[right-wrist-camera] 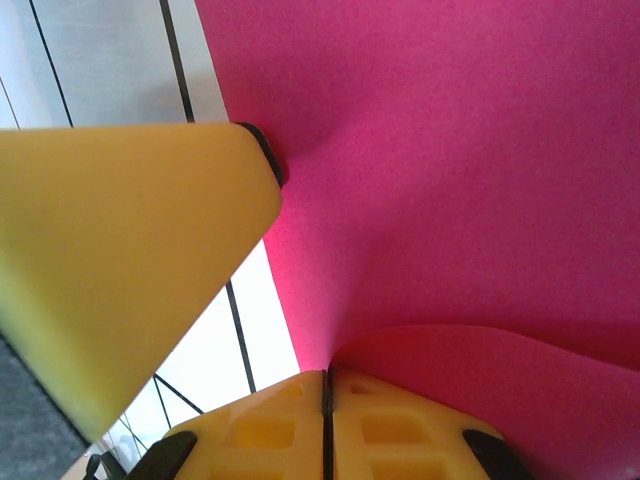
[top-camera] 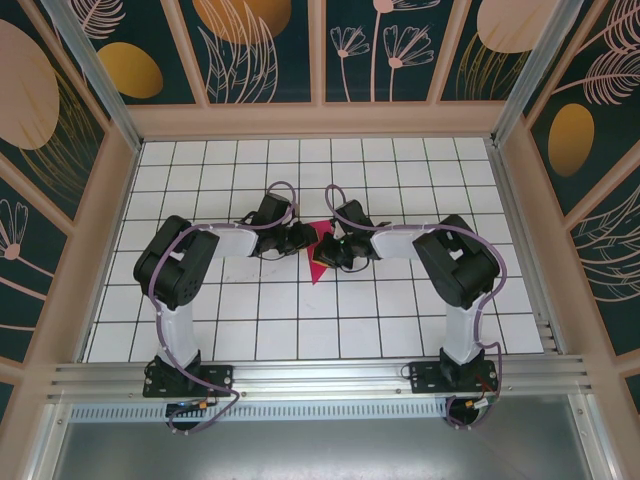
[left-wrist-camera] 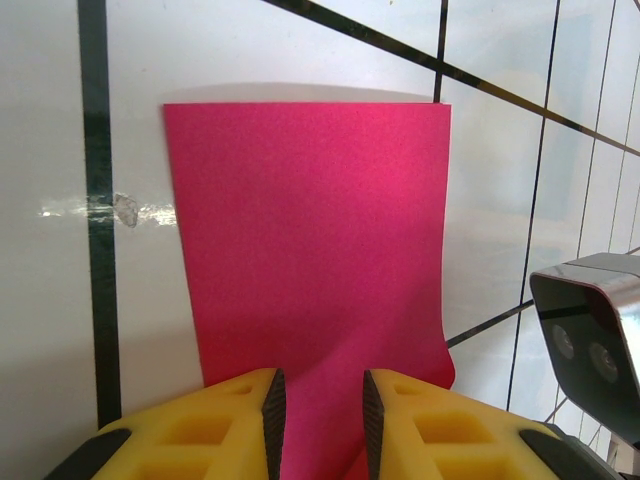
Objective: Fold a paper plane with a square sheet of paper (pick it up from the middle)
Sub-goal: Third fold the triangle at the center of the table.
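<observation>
Here, at the middle of the white gridded table (top-camera: 250, 330), the pink sheet of paper (top-camera: 318, 262) sits between the two arms' tips. The right gripper (right-wrist-camera: 326, 385) is clamped tight on one edge. The left gripper (left-wrist-camera: 320, 390) straddles the opposite edge, jaws slightly parted.

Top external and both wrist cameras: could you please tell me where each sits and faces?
Top external: above and behind the bases, looking down on the table, both arms and the pink paper.
Left wrist: on the left arm, facing the table past the left hand.
Right wrist: looking past the right hand, shut on the paper.
Shared: the pink paper.
</observation>
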{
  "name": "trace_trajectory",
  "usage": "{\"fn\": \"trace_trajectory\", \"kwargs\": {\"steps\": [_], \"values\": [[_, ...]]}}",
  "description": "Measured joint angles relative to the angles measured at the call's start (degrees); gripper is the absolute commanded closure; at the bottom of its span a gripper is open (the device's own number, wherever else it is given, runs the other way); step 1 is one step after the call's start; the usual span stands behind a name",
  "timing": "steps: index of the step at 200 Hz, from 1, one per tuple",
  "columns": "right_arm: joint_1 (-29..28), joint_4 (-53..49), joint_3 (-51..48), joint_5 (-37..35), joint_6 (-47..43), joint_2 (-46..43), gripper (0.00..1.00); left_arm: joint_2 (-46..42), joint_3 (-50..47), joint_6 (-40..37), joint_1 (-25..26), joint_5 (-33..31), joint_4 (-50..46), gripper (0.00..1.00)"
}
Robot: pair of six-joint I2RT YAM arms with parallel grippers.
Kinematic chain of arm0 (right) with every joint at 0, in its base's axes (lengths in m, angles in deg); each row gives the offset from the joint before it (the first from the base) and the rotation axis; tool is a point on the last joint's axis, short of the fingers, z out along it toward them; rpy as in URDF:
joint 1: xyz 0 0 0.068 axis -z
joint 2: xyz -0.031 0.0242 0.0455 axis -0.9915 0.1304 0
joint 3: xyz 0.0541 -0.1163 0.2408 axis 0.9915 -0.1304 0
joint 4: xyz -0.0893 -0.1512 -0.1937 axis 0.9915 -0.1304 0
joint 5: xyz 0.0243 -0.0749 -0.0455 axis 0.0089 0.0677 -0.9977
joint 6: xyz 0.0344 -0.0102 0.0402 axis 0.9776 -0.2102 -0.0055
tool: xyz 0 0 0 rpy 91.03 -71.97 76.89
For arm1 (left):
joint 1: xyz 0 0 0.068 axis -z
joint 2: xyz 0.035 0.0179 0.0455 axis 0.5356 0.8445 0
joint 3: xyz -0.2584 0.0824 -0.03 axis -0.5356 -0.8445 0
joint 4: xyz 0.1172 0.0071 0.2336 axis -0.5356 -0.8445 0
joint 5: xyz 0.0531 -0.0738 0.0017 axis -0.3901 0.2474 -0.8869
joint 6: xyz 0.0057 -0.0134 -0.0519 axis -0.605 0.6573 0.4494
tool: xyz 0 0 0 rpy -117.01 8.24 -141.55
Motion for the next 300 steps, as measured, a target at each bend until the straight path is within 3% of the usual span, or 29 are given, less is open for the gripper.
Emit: {"fn": "trace_trajectory", "kwargs": {"steps": [67,130,173,215,300], "values": [[0.0,0.3,0.0,0.0,0.0,0.5,0.89,0.0,0.0,0.0,0.0,0.0,0.0,0.69],[0.0,1.4,0.1,0.7,-0.1,0.5,0.71,-2.7,0.0,0.8,-0.3,-3.7,-2.2,0.63],[0.0,2.1,0.1,1.5,0.0,0.4,0.64,-10.2,-3.5,2.5,-4.6,-7.2,-2.1,0.63],[0.0,2.3,0.0,1.5,0.0,0.3,0.69,-12.6,-7.4,3.0,-6.5,-8.6,-2.2,0.63],[0.1,3.9,-1.3,1.2,-0.3,0.1,0.75,-14.4,-11.6,3.9,-6.5,-5.1,-1.0,0.65]]}}
